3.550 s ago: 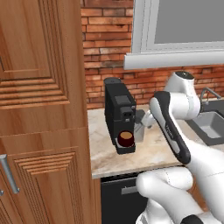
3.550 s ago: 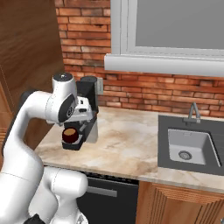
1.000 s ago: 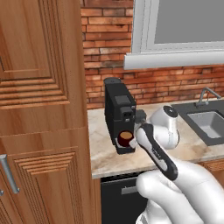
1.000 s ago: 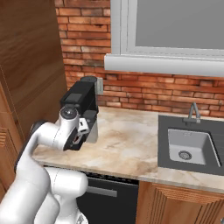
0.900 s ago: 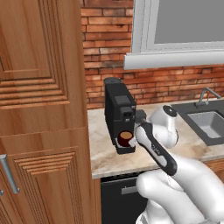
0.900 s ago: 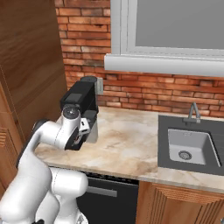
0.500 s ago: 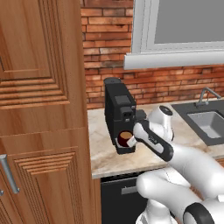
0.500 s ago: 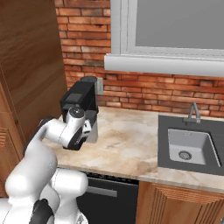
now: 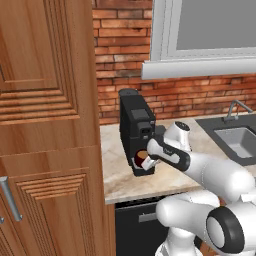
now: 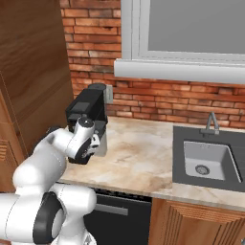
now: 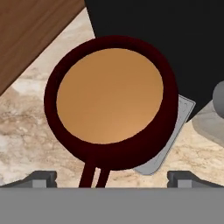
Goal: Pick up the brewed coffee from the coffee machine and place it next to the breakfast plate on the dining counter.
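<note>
The brewed coffee (image 11: 111, 103) is a dark maroon mug full of brown liquid. It stands on the grey drip tray under the spout of the black coffee machine (image 9: 135, 127), and its handle points toward the hand camera. My gripper (image 11: 111, 178) is open, with one fingertip low on either side of the mug and very close to it. From the left base view the gripper (image 9: 146, 161) reaches into the machine's bay at the mug (image 9: 139, 159). In the right base view my hand covers the bay of the coffee machine (image 10: 88, 111). The breakfast plate and the dining counter are out of view.
A tall wooden cabinet (image 9: 45, 125) stands right beside the machine on its left. The marble worktop (image 10: 139, 158) runs right to a sink (image 10: 203, 160) with a faucet. A brick wall and a window ledge rise behind, and a dark appliance front sits below the worktop.
The arm has dropped and reached forward, bringing the hand up to the machine's bay and close around the mug. The jaws stayed wide apart and the mug has not moved.
</note>
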Motion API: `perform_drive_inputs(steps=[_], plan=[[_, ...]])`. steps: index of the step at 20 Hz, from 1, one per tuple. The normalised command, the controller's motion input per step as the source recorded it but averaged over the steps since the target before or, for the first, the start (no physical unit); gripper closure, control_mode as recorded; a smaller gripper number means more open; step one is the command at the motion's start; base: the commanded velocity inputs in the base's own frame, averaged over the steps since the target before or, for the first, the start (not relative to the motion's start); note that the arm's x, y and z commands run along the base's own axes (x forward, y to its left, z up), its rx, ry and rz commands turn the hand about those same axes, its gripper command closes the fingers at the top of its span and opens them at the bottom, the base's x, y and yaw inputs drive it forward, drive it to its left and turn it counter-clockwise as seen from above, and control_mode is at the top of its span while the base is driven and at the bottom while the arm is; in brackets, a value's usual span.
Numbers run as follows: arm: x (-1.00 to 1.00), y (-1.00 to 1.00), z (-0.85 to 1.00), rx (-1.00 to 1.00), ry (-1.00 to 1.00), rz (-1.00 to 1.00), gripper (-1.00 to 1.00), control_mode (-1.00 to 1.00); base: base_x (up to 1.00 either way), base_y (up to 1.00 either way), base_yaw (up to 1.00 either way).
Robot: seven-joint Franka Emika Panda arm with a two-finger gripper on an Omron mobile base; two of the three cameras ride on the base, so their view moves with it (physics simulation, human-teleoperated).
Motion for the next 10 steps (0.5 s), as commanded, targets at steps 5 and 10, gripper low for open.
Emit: perform_drive_inputs(steps=[5, 10], plan=[[0.16, 0.0, -0.17, 0.0, 0.0, 0.0, -1.0, -1.0, 0.0, 0.0, 0.0], [0.16, 0.01, -0.21, 0.0, 0.0, 0.0, 1.0, -1.0, 0.0, 0.0, 0.0]])
